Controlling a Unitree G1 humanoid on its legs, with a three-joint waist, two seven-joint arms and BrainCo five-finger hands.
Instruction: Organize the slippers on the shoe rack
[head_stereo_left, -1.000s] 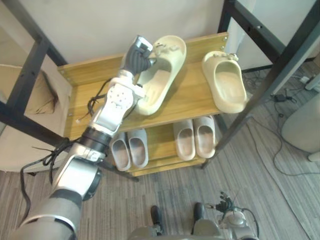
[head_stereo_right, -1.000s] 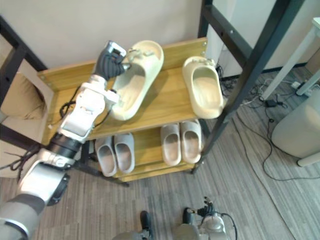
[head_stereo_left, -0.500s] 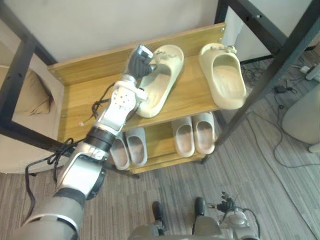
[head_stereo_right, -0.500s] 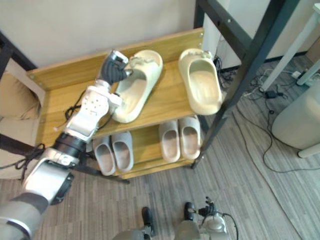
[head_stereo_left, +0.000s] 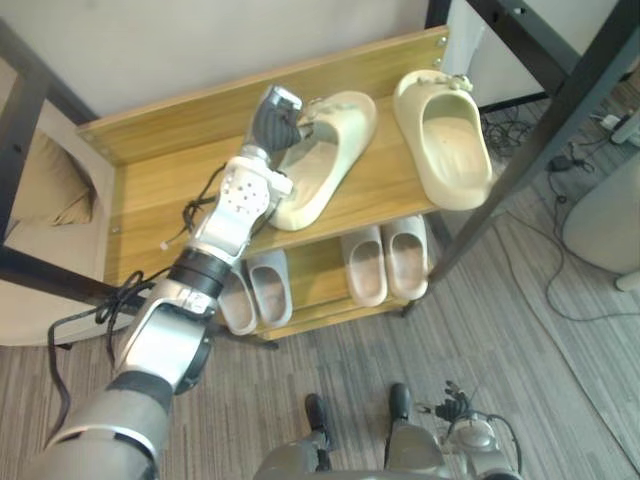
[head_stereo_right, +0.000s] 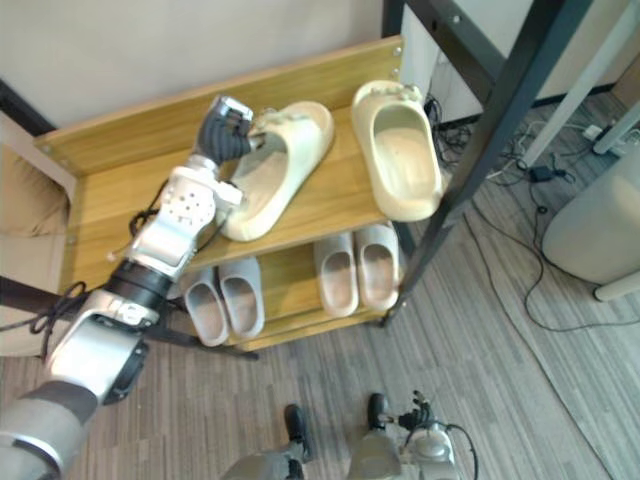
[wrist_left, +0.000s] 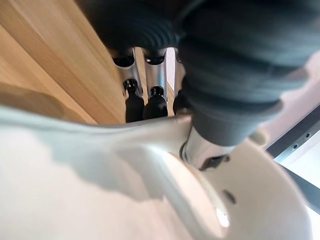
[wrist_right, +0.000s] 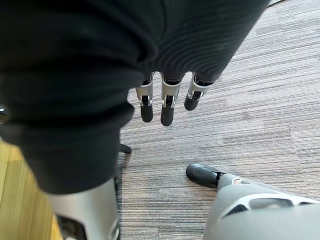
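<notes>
The shoe rack (head_stereo_left: 160, 190) holds two cream slippers (head_stereo_left: 446, 140) upper centre, two grey and two beige slippers (head_stereo_left: 365, 265) below. The left hand (head_stereo_left: 272, 120) is letting go of the left cream slipper's rim; the right hand (wrist_right: 168, 102) hangs, fingers straight.

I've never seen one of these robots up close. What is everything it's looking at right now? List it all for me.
Shoe rack: one, light wood, two shelves, against the wall.
First cream slipper: one, cream, top shelf, lying diagonally.
Second cream slipper: one, cream, right end of the top shelf, apart from the first.
Grey slippers: one pair, grey, lower shelf, left side.
Beige slippers: one pair, beige, lower shelf, right side.
Metal post: one, black, slanting past the rack's right end.
Cushion: one, tan, left of the rack.
Floor: grey, striped.
Left hand: one, letting go of the first cream slipper's far end.
Right hand: one, fingers straight, hanging over the floor.
</notes>
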